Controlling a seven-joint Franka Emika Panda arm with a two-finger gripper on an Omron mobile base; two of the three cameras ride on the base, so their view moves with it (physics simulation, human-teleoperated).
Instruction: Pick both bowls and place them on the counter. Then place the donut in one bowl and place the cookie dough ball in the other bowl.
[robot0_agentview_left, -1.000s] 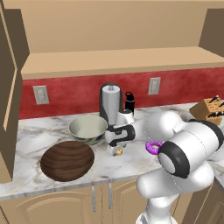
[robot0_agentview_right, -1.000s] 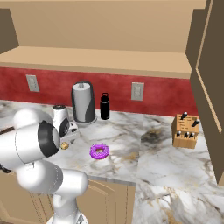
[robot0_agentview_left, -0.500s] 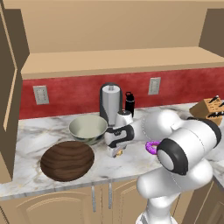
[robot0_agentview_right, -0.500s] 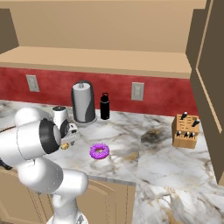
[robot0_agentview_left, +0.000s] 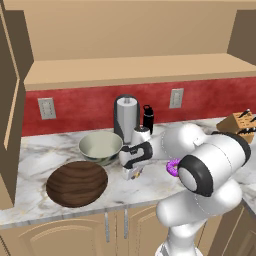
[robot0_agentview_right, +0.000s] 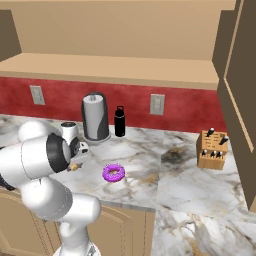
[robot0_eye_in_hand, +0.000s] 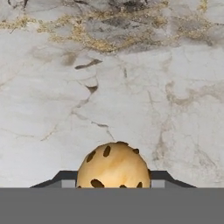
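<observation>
1. straddling the cookie dough ball (robot0_eye_in_hand: 113, 165) on the tabletop (robot0_eye_in_hand: 131, 87), my tool (robot0_agentview_left: 131, 172) stands half-closed, one pad each side; grip unconfirmed.
2. grey-green bowl (robot0_agentview_left: 100, 146) lies just left-rearward of my tool; lift, then carry there.

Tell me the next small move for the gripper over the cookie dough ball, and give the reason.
Probably finish closing, then lift. In the hand view the cookie dough ball sits between the fingertips of the gripper, low on the counter. It is not yet raised, and both bowls already stand on the counter, the grey-green bowl nearest.
</observation>
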